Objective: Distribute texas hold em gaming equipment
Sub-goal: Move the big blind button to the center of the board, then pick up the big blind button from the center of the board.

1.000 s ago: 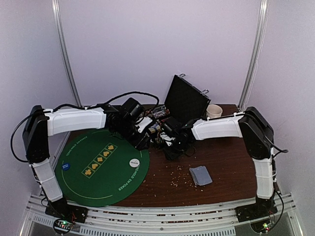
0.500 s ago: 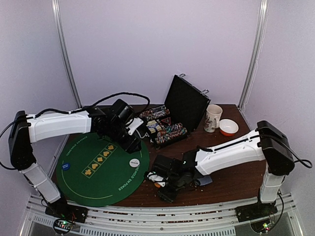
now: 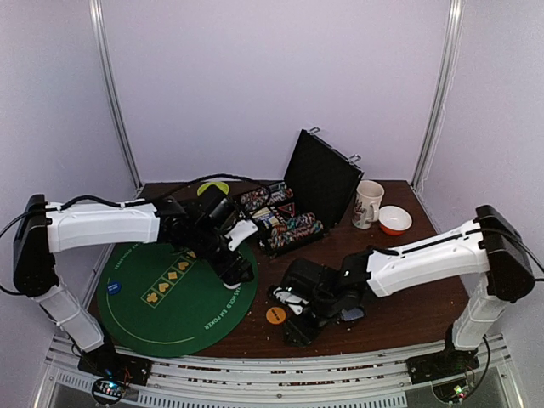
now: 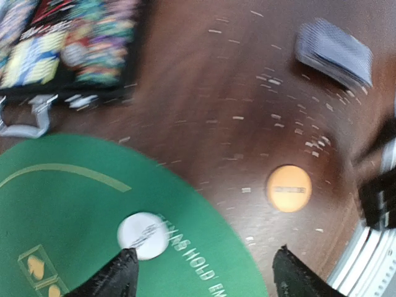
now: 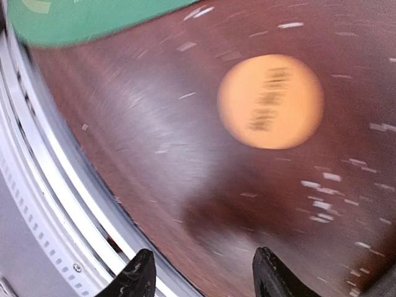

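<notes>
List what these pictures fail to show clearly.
Orange disc: lettering smeared by motion blur, right wrist view.
White dealer disc: hidden under the left gripper, top view.
Card deck: mostly behind the right arm, top view.
Chips: blurred, uncountable, left wrist view.

A round green felt mat (image 4: 74, 204) with white lettering and yellow suit marks is showing under the black jaws of the left gripper (image 4: 204, 272). A white round dealer disc (image 4: 143, 235) with grey lettering is gleaming beside its left jaw. Ahead of the black jaws of the right gripper (image 5: 201, 275), a round orange disc (image 5: 270, 102) with dark lettering is glowing against the dark brown wooden table (image 5: 154, 154), which is showing pale flecks.
</notes>
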You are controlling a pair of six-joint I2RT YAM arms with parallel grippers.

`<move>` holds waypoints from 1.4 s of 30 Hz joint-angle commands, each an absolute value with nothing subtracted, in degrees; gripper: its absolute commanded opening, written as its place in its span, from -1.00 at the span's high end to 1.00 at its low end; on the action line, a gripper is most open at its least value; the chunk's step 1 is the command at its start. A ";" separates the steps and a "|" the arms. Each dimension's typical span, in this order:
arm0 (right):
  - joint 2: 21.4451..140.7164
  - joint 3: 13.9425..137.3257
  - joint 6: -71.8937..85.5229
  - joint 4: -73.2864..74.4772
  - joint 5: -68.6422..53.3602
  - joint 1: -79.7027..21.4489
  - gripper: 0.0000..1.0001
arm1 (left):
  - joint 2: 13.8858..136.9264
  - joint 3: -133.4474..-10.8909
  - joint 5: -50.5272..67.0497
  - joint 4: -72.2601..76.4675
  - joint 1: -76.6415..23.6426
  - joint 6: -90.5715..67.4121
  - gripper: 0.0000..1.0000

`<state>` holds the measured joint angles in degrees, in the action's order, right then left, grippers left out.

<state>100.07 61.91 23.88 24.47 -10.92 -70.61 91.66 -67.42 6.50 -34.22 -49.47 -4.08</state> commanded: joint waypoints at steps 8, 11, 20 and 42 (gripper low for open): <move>77.76 55.66 31.09 37.45 -2.40 -54.65 -0.32 | 112.17 -79.61 3.06 -36.71 -61.43 2.88 -0.91; 74.42 55.25 31.08 40.91 0.66 -51.45 -0.35 | 116.27 -83.40 1.73 -39.32 -62.77 3.03 -0.96; 67.93 56.20 28.55 47.85 5.95 -45.25 -0.41 | 117.64 -83.97 6.45 -42.17 -63.29 4.17 -0.80; 69.68 55.22 26.11 46.19 2.86 -44.36 -0.42 | 122.45 -88.67 1.12 -45.73 -66.97 6.06 -0.69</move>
